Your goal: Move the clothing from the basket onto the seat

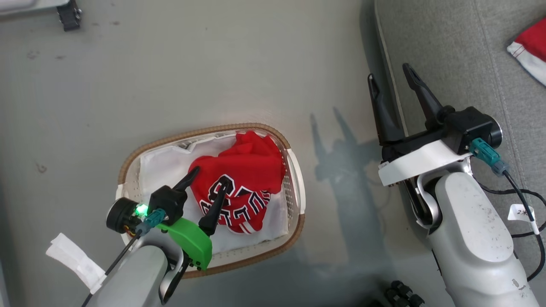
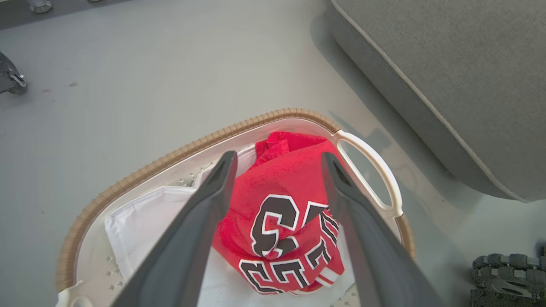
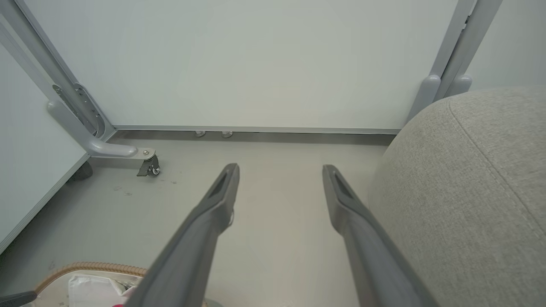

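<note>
A crumpled red jersey (image 1: 239,179) (image 2: 283,213) with black-and-white lettering lies in the oval basket (image 1: 213,130) (image 2: 179,149) on its white liner (image 1: 164,164). My left gripper (image 1: 210,179) (image 2: 277,160) hangs open just above the jersey, one finger on either side of it. The red shorts (image 1: 531,49) with white trim lie on the grey seat (image 1: 460,51) (image 2: 448,72) (image 3: 469,192) at the upper right. At the seat's left edge my right gripper (image 1: 391,76) (image 3: 279,170) stands open and holds nothing.
The basket stands on the grey floor (image 1: 170,64) left of the seat. A white panel on a wheeled metal frame (image 3: 102,145) closes the far side. A black ribbed object (image 1: 401,294) (image 2: 507,273) lies on the floor near the basket. Cables (image 1: 520,196) trail from my right wrist.
</note>
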Controlling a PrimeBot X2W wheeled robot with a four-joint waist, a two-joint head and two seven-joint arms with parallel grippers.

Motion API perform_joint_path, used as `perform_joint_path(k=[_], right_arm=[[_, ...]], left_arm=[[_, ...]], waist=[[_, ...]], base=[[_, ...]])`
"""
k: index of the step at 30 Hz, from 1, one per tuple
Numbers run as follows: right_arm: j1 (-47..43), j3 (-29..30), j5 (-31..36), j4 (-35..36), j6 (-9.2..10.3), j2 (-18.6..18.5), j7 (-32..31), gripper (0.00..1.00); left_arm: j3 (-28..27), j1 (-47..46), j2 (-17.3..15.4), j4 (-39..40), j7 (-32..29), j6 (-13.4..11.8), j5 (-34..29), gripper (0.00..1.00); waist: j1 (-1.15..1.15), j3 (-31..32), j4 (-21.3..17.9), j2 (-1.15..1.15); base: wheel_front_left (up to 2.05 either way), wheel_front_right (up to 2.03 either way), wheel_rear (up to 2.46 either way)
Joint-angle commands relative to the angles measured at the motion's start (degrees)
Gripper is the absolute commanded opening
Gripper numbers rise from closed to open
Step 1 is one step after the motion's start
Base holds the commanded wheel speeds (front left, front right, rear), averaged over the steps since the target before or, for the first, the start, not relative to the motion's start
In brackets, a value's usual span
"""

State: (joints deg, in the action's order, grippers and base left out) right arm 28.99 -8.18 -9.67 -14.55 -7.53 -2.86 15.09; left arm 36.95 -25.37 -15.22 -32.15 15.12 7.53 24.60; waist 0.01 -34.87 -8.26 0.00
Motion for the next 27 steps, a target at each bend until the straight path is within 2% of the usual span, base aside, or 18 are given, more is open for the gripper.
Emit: perform_joint_path(k=[1,11,27], right_arm=[[0.6,-0.1,-0.5,0.7,0.08,-0.1,0.1,1.00],[2.1,0.1,0.4,3.0,0.08,-0.1,0.1,1.00],[3.8,1.1,0.2,6.0,0.08,-0.1,0.1,1.00]], left_arm=[[0.9,-1.7,-0.7,-0.6,0.0,-0.1,0.3,1.00],[9.4,-6.8,-2.6,-5.1,0.0,-0.1,0.6,1.00],[17.4,-15.7,-4.6,-10.4,0.0,-0.1,-1.7,1.00]], waist=[[-0.01,-3.5,-1.5,0.00],[-0.01,-9.0,-2.3,0.00],[-0.01,-16.0,-2.9,0.00]], base=[[0.00,0.00,0.00],[0.00,0.00,0.00],[0.00,0.00,0.00]])
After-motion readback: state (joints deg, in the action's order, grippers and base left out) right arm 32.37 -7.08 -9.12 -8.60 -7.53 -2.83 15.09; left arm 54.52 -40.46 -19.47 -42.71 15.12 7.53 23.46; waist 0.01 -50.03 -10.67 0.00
